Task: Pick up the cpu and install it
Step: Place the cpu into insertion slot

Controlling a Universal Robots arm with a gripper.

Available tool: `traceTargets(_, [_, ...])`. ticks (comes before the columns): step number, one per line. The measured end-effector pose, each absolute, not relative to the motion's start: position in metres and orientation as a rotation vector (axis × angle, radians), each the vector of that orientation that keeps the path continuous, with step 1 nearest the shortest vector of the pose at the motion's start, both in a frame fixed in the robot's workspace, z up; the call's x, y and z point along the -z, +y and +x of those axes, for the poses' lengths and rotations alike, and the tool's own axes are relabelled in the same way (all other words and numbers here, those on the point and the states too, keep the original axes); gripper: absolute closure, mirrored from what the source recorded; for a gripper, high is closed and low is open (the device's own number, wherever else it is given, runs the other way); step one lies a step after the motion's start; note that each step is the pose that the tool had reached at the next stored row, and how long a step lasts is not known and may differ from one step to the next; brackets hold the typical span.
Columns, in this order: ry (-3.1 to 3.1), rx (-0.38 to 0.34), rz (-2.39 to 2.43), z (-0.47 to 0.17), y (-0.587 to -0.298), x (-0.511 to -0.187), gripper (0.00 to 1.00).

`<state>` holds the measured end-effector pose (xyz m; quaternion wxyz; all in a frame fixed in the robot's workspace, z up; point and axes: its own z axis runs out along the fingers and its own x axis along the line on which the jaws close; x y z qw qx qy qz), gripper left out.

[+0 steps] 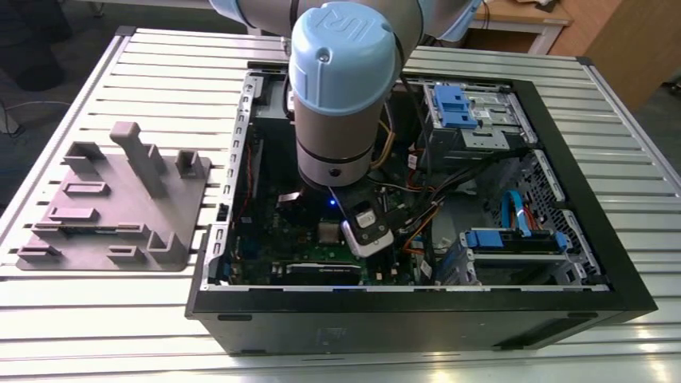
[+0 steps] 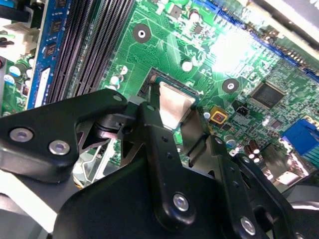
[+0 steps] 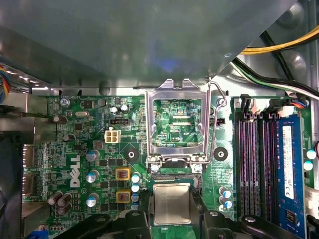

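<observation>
The cpu point(image 3: 172, 205) is a small silver-grey square lying flat at the socket of the green motherboard point(image 3: 99, 154), just below the raised hinged socket frame point(image 3: 177, 124). My gripper point(image 3: 172, 199) straddles it, a black finger pressed against each of two opposite edges, shut on the chip. In the second wrist view the cpu point(image 2: 174, 103) shows between the black fingers point(image 2: 149, 124), low over the socket. In the exterior view the arm reaches down into the open computer case point(image 1: 596, 271), with the gripper point(image 1: 356, 235) just above the board.
Black memory slots point(image 3: 254, 164) and a blue memory stick point(image 3: 289, 174) run beside the socket. Yellow and black cables point(image 3: 279, 47) cross nearby. A grey moulded tray point(image 1: 107, 207) with upright posts lies on the slatted table at the exterior view's left. Drive bays point(image 1: 463, 108) fill the case's right side.
</observation>
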<state>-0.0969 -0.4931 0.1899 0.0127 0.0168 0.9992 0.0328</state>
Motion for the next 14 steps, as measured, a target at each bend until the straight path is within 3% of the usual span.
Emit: traceTargets(14, [3.113,-0.104,0.052,-0.0968,-0.493,-0.1951,0.58])
